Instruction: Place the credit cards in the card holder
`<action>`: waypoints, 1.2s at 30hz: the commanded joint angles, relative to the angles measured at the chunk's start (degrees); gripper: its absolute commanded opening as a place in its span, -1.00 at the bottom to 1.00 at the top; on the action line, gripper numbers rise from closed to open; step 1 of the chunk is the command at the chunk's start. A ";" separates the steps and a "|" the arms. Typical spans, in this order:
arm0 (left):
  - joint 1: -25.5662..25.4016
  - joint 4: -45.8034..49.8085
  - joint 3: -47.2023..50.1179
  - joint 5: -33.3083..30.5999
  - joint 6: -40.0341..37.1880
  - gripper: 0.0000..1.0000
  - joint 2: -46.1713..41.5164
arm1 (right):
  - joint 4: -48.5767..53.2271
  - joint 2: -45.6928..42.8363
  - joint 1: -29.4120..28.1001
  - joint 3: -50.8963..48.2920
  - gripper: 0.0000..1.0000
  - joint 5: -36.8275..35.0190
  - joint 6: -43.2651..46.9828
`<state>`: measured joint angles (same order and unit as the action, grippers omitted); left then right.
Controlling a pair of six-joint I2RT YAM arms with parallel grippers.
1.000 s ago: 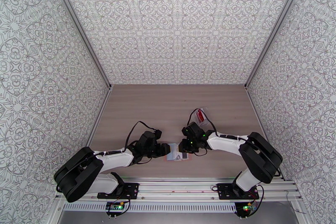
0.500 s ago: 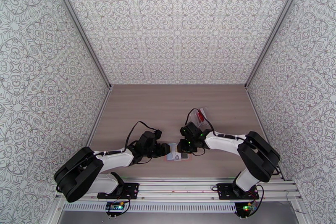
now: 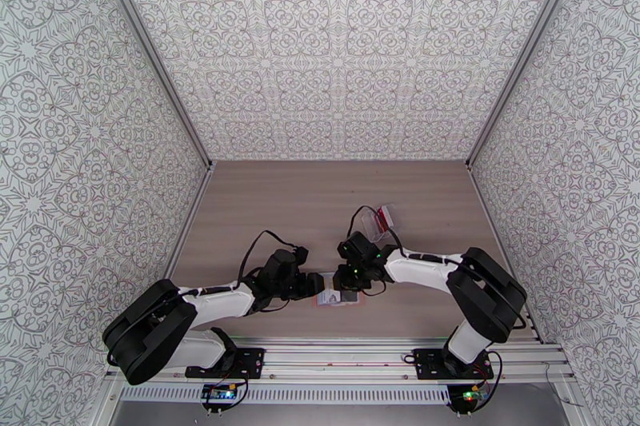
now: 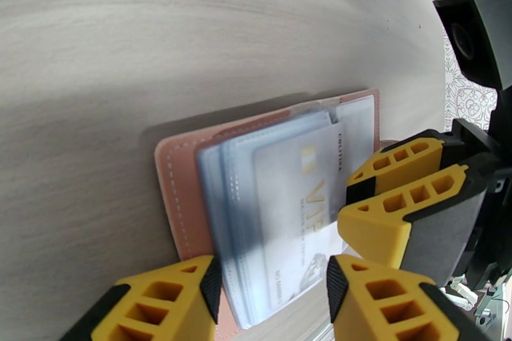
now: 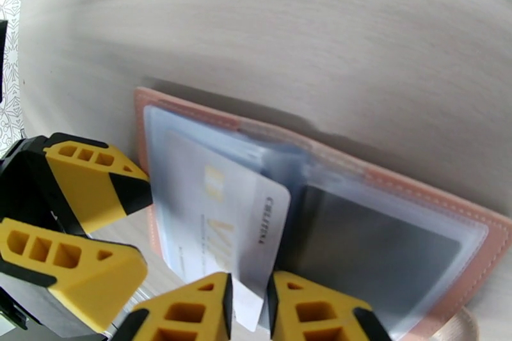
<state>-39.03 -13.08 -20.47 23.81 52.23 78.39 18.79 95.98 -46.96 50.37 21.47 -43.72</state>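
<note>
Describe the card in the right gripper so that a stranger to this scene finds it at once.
Near the middle of the table's front edge lies an open pink card holder. The right gripper pinches a card half inside its left sleeve. It is white with gold VIP letters; its neighbour is a dark card.

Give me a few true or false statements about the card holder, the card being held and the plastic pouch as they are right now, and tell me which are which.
1. The card holder lies open on the table. True.
2. The right gripper is shut on the edge of a white card. True.
3. The card in that gripper is red. False: it is white with gold lettering.
4. The clear pouch rests on top of the card holder. False: it lies apart from it, farther back on the table.
</note>
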 commanded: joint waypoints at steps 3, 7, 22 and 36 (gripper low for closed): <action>-0.70 1.90 0.43 -0.92 -1.05 0.03 0.89 | 0.64 1.46 -1.17 1.76 -0.55 -0.51 -0.97; -0.73 2.09 0.25 -0.85 -1.11 0.03 0.80 | 0.55 2.08 -1.69 2.33 -0.56 -0.47 -1.04; -0.79 1.65 0.34 -0.87 -1.04 0.03 1.06 | -0.86 2.46 -2.02 2.78 -0.55 0.85 -1.35; -0.70 2.00 0.86 -1.25 -0.86 0.03 -0.02 | 6.32 -1.24 -2.08 4.34 -0.30 -4.71 1.32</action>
<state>-39.03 -13.08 -20.47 23.81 52.23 78.43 21.56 97.03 -48.56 52.73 19.66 -43.53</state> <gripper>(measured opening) 0.516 0.342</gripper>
